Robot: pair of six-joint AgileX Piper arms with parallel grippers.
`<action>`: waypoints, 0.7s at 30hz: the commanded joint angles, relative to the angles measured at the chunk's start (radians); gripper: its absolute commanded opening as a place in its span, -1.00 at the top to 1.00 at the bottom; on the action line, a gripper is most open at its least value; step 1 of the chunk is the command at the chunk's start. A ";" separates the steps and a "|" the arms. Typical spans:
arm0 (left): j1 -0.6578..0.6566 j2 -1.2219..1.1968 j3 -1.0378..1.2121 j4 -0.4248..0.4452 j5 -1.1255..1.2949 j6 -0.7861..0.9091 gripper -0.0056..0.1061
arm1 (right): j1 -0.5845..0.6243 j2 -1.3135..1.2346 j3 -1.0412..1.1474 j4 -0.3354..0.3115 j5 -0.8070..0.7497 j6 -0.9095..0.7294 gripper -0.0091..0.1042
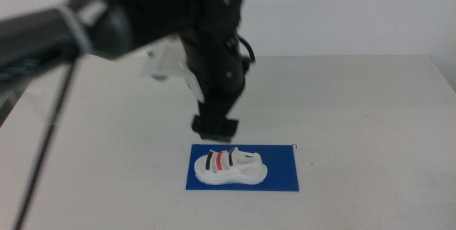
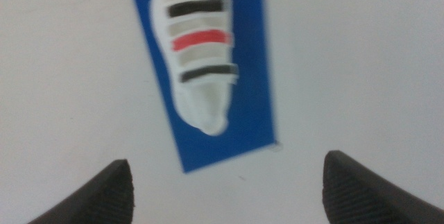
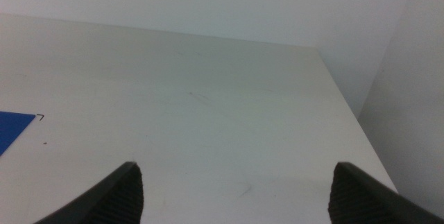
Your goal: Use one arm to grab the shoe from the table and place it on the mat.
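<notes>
The shoe (image 1: 230, 167) lies wholly on the mat (image 1: 285, 166), toward its left end. The left hand (image 1: 215, 127) hangs high above the mat, wide and empty; swinging low, it could knock the shoe off. The right hand (image 3: 236, 196), also wide, waits well right of the mat.

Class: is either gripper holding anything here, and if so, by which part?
Nothing is held. The left gripper hangs open above the shoe, which lies on the mat; the right gripper is open too.

white shoe (image 1: 229, 166) flat on blue mat (image 1: 281, 169)
</notes>
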 commanded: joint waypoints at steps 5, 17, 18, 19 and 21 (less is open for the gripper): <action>-0.004 -0.170 -0.032 0.144 0.088 0.188 -0.78 | -0.005 0.003 0.005 -0.008 -0.072 -0.010 -0.53; -0.003 -0.365 -0.023 0.390 0.088 1.505 -0.78 | -0.005 0.003 0.005 -0.008 -0.072 -0.010 -0.53; -0.002 -0.387 -0.011 0.400 0.085 1.539 -0.78 | -0.005 0.003 0.005 -0.008 -0.072 -0.010 -0.53; 0.006 -0.418 0.007 0.413 0.080 1.550 -0.78 | -0.005 0.003 0.005 -0.008 -0.072 -0.010 -0.53; 0.047 -0.495 0.068 0.421 0.035 1.551 -0.78 | -0.005 0.003 0.005 -0.008 -0.072 -0.010 -0.53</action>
